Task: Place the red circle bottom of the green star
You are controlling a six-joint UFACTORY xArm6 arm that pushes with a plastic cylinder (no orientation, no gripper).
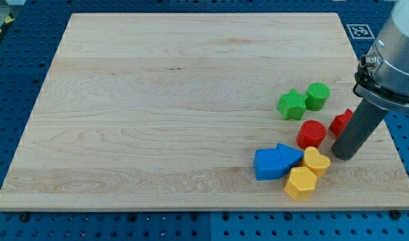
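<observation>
**Red circle sits just off my tip, below the green star but off to the side**

Red circle lies immediately to the view's left of my tip and slightly above it, close enough that contact cannot be ruled out. The green star stands further up and to the left of my tip, with a green circle touching it on the side nearer the rod. As for grasping, there is nothing to open or clench: the arm ends in a bare rod and holds nothing.

The circle is already lower than the star, but offset toward my tip, so the job looks close to done; I judge a short leftward nudge would centre it under the star.

To do that well, the tip should meet the circle on its tip-facing side, level with its middle, and push straight toward the view's left. Contact below centre would drive it up into the star.

Hazards crowd in. A second red block, partly hidden behind the rod, sits just above my tip. Below and left of my tip lie two yellow blocks, a blue triangular block and a blue cube; a downward drift would shove the circle into them. Slow, short strokes suit this.
</observation>
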